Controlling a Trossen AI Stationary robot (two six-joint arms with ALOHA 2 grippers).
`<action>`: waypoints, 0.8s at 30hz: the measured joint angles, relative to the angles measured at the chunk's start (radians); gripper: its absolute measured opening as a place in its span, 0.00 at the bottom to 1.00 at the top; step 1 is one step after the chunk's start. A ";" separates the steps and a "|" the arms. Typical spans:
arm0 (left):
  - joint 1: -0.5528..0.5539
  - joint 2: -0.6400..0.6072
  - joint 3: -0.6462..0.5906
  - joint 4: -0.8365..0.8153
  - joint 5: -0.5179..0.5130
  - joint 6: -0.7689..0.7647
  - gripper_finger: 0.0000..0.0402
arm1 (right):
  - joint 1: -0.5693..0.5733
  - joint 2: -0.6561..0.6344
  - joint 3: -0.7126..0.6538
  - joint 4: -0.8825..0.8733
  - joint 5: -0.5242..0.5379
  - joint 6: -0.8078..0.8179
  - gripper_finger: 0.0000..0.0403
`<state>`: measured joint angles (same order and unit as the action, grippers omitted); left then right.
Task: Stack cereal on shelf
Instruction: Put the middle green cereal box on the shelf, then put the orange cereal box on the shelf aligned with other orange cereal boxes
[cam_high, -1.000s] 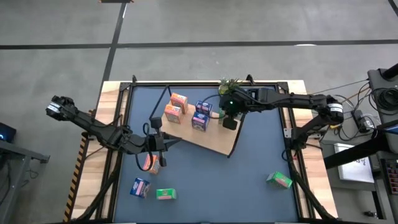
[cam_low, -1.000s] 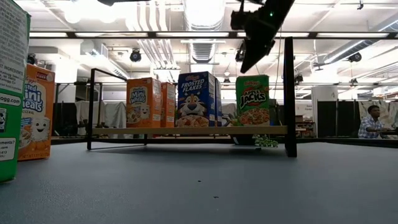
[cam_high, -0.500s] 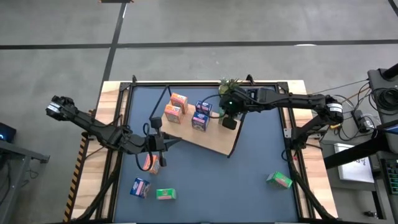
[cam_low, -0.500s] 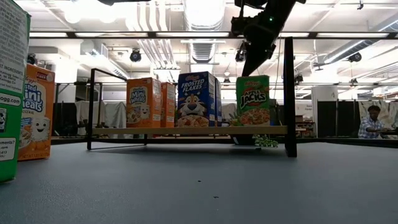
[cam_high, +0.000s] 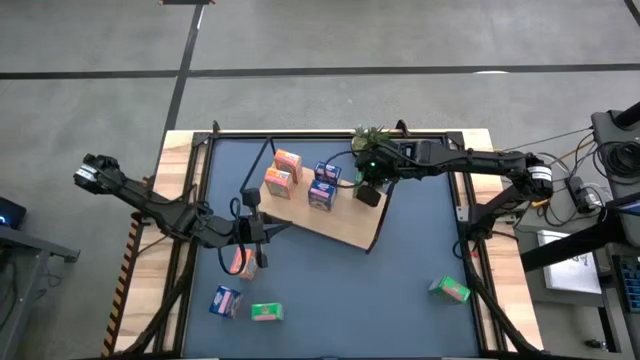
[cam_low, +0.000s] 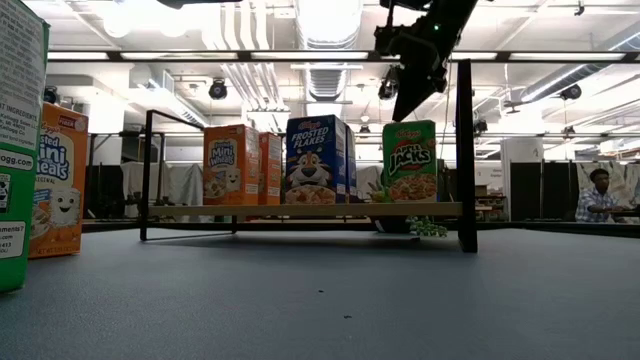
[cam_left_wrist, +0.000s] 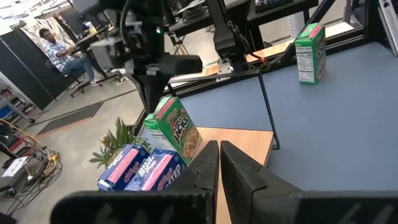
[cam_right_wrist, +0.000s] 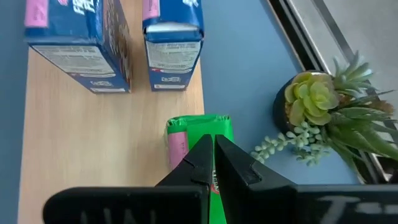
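Note:
The shelf (cam_high: 340, 225) is a light-wood board on black legs, set at an angle on the blue table. Two orange boxes (cam_high: 281, 173), two blue boxes (cam_high: 324, 184) and one green box (cam_low: 410, 165) stand on it. My right gripper (cam_right_wrist: 211, 146) is shut and points down just over the green box's top. My left gripper (cam_left_wrist: 219, 163) is shut and empty, near the shelf's left corner above an orange box (cam_high: 240, 262) on the table. A blue box (cam_high: 225, 300) and two green boxes (cam_high: 266, 312) (cam_high: 450, 290) rest on the table near its near edge. My right gripper comes from above, its shut fingertips (cam_right_wrist: 200, 152) at the green box's top end (cam_right_wrist: 199, 127). The box stands on its bottom on the shelf board. Whether the tips touch the top, I cannot tell.
A small potted plant (cam_right_wrist: 317, 99) sits just beyond the shelf's far right corner, close to my right gripper. The shelf's tall black frame post (cam_low: 465, 150) stands beside the green box. Open blue tabletop (cam_high: 400, 270) lies between the shelf and the near edge.
My right gripper has shifted a little above the green box, toward the table's far right, staying shut and pointing down. The green box has moved slightly to the right on the shelf.

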<state>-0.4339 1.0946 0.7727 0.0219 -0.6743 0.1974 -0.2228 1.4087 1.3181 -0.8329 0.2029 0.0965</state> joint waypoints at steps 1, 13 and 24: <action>0.000 0.000 0.000 0.000 0.000 0.000 0.00 | 0.000 -0.005 0.010 -0.007 0.000 0.000 0.02; 0.000 0.000 0.000 0.000 0.000 0.000 0.00 | -0.081 -0.015 0.083 -0.244 -0.007 0.000 0.02; 0.000 0.000 -0.001 0.001 0.000 -0.008 0.00 | -0.061 -0.050 0.068 -0.205 -0.015 -0.018 0.02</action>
<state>-0.4339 1.0943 0.7719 0.0231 -0.6741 0.1892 -0.2838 1.3585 1.3857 -1.0381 0.1880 0.0788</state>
